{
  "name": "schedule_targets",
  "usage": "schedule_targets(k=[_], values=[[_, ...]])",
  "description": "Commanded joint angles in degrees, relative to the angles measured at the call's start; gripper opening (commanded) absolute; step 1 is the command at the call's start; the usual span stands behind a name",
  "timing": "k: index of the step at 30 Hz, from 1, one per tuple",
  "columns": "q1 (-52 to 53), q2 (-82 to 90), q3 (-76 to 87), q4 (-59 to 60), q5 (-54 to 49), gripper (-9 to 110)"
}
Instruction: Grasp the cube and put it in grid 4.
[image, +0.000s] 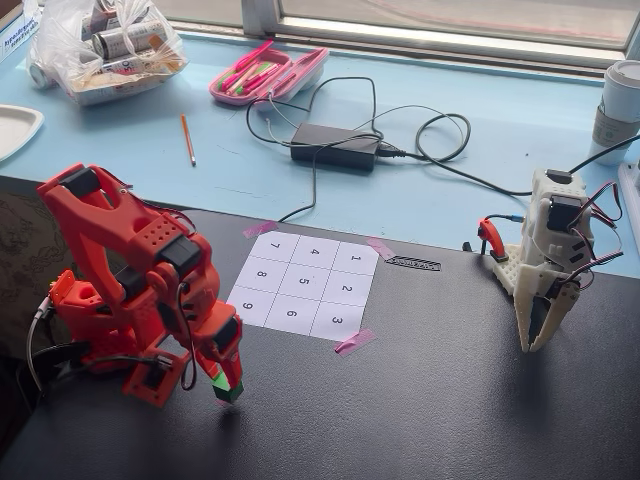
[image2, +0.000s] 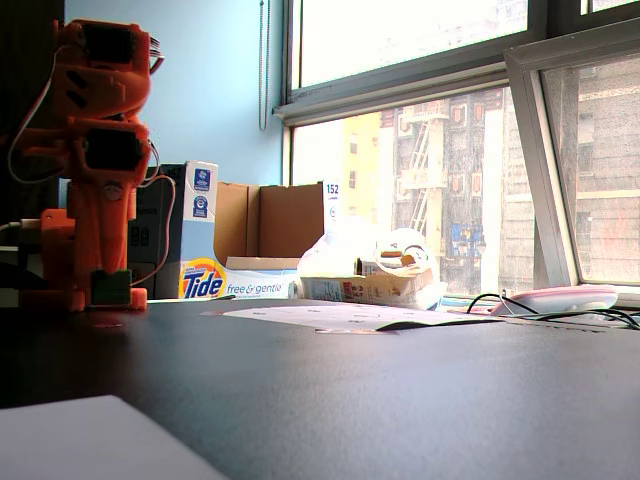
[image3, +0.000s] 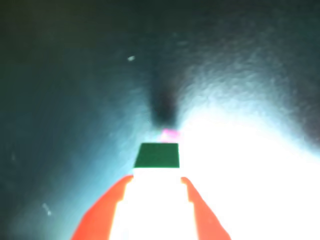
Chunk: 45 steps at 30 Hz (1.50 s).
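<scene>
The orange arm stands at the left of the black table in a fixed view. Its gripper (image: 229, 388) points down and is shut on the green cube (image: 228, 384), at or just above the table, in front of the paper sheet. In the other fixed view the cube (image2: 108, 288) sits between the fingers of the gripper (image2: 108, 295), low by the table. In the wrist view the cube (image3: 156, 155) is held between the two orange fingers (image3: 107, 210) of the gripper (image3: 157, 178). Grid 4 (image: 313, 252) is in the far row's middle cell and is empty.
A white second arm (image: 550, 270) stands at the table's right. Pink tape (image: 353, 342) holds the sheet corners; a pink scrap (image3: 169, 134) lies beneath the cube. A power adapter (image: 335, 145) with cables, a pink case (image: 268, 72) and a bag (image: 105, 40) lie on the blue ledge behind.
</scene>
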<state>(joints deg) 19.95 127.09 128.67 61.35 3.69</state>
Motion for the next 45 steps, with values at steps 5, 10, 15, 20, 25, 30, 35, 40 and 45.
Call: schedule_targets(k=[5, 10, 15, 20, 25, 30, 35, 40, 45], values=[[-9.93, -4.31, -24.61, 11.51, 2.72, 0], [-20.04, -11.87, -38.67, 16.96, 5.1, 0], [-30.06, -22.41, -51.59, 20.39, 7.73, 0], [-38.76, -32.7, -63.46, 23.47, 9.14, 0], [-47.64, -42.63, -75.94, 26.81, 9.32, 0], [-55.55, -51.06, -87.19, 29.09, 9.05, 0], [-62.14, -58.45, -92.2, 30.67, 9.4, 0], [-64.51, -64.34, -92.2, 29.0, 10.2, 0], [-66.27, -69.26, -92.2, 26.19, 10.63, 0]])
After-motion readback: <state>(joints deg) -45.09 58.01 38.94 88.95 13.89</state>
